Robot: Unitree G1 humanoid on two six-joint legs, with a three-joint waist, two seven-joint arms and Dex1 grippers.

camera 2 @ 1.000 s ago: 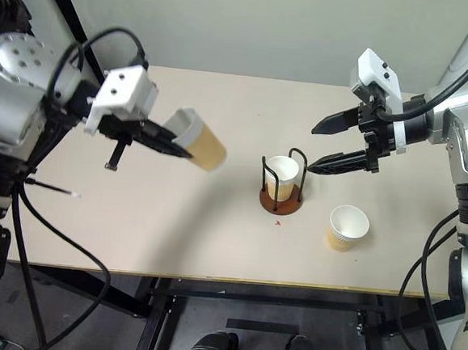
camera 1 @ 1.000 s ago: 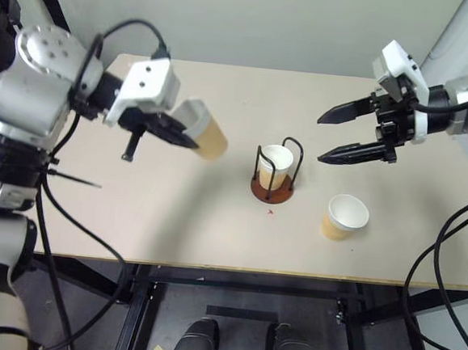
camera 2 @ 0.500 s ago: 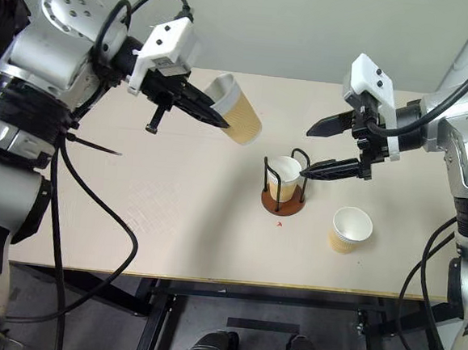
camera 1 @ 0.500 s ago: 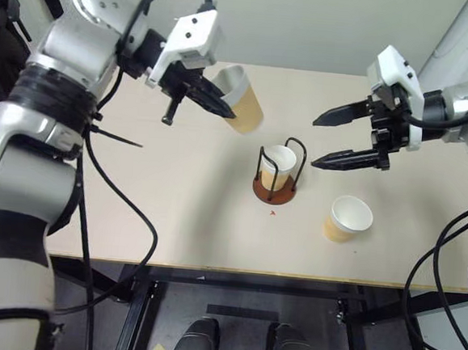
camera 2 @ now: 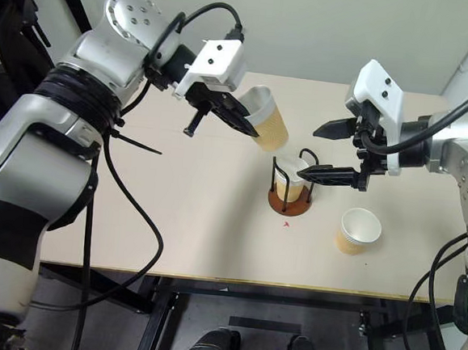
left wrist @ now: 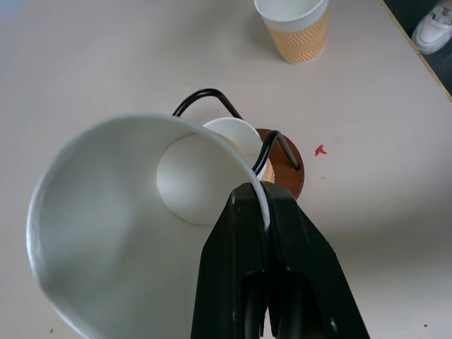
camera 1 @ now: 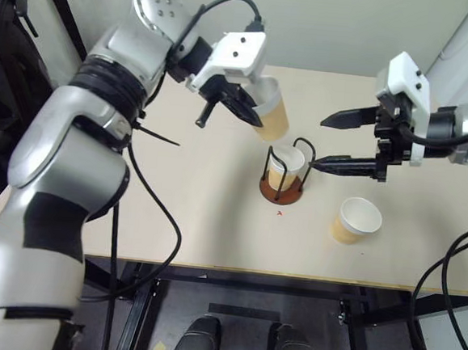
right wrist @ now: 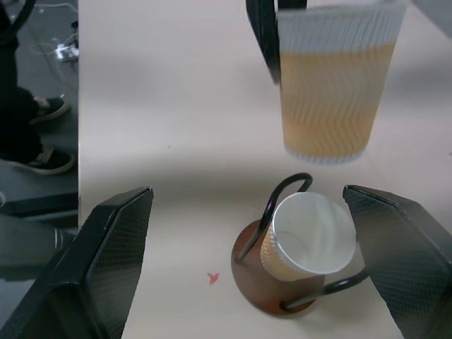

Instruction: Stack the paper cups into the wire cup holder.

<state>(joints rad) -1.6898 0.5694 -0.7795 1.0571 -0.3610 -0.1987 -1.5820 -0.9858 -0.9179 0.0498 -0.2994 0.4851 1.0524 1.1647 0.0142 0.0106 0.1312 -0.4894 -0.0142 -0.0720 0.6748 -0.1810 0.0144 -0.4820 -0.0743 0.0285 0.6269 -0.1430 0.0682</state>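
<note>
Left gripper [camera 1: 251, 115], pinching a paper cup [camera 1: 272, 117] by its rim, holds it tilted just far-left above the wire cup holder [camera 1: 283, 179]; right gripper [camera 1: 334, 141], jaws spread, flanks the holder's right.

light: bright, even | shadows: soft on table [camera 1: 176, 187] | blur: raised cup [right wrist: 332, 92]

2 head cameras look down over the table [camera 1: 175, 203]; 2 wrist cameras sit close above the cup holder [right wrist: 282, 282], which all 4 views share.

Left claw [camera 1: 253, 120] raised, fingers pinched together, angled downward — right claw [camera 1: 328, 139] level, fingers spread wide.
</note>
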